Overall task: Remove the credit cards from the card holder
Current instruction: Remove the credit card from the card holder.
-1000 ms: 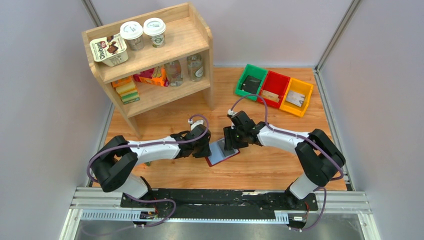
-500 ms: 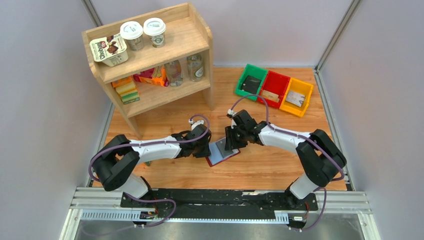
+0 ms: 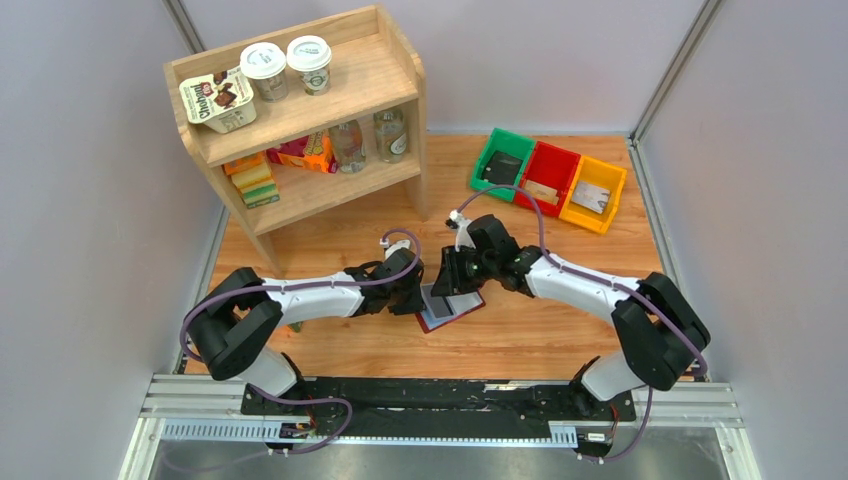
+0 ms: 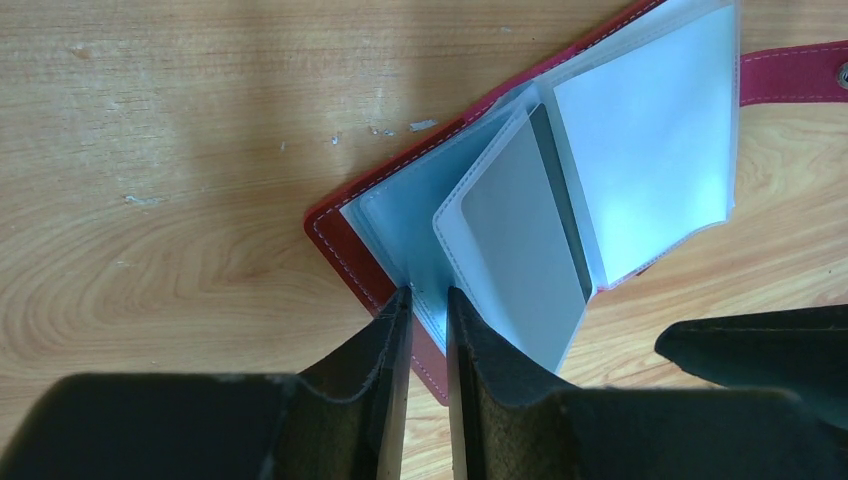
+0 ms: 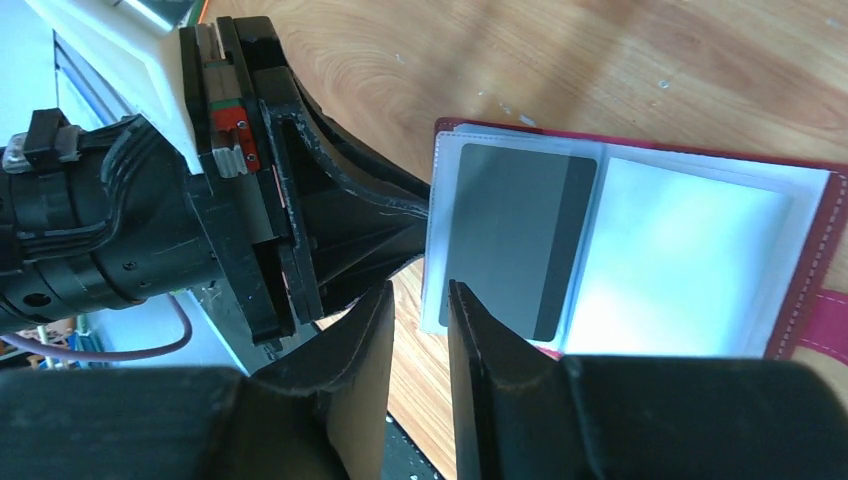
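Note:
The dark-red card holder (image 3: 458,310) lies open on the wooden table between both arms, its clear sleeves fanned out. My left gripper (image 4: 428,297) is open a narrow gap at the holder's red cover (image 4: 345,245) and sleeve edge at its left side. One sleeve stands raised with a grey credit card (image 4: 520,240) inside. From the right wrist that card (image 5: 510,235) shows a dark stripe. My right gripper (image 5: 420,290) hangs at this sleeve's corner, jaws a narrow gap apart, wood showing between them. Seen from above, the right gripper (image 3: 447,283) nearly meets the left gripper (image 3: 420,297).
A wooden shelf (image 3: 300,130) with cups, bottles and boxes stands at the back left. Green (image 3: 503,165), red (image 3: 547,177) and yellow (image 3: 593,195) bins sit at the back right. The holder's snap tab (image 5: 830,325) points away from the left gripper.
My right gripper has moved left toward the left gripper and over the holder's sleeves, and its jaws have narrowed. The left gripper stays on the holder's edge.

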Controlling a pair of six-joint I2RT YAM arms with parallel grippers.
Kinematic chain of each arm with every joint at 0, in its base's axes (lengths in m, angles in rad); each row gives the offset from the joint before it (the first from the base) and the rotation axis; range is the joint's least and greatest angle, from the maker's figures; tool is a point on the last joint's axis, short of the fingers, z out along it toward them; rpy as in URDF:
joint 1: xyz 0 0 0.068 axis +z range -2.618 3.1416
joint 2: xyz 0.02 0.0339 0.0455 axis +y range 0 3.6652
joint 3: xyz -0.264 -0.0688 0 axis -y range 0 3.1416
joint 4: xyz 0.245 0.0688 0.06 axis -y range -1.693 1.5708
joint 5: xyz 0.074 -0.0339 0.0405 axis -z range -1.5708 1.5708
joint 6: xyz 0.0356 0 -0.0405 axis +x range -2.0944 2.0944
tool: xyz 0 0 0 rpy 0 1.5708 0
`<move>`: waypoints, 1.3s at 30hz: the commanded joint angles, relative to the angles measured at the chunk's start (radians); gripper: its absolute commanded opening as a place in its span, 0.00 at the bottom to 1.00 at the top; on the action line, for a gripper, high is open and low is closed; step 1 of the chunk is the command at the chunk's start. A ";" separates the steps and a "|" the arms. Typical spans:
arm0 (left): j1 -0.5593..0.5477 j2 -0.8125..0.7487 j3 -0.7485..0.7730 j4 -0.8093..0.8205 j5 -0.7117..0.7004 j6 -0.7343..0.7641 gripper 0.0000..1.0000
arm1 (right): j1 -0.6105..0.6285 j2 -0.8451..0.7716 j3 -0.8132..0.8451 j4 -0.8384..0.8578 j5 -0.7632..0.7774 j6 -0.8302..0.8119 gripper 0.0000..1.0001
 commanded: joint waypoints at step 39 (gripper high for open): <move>0.023 -0.085 -0.121 0.086 -0.016 -0.067 0.15 | -0.120 0.197 -0.120 0.299 -0.201 0.107 0.37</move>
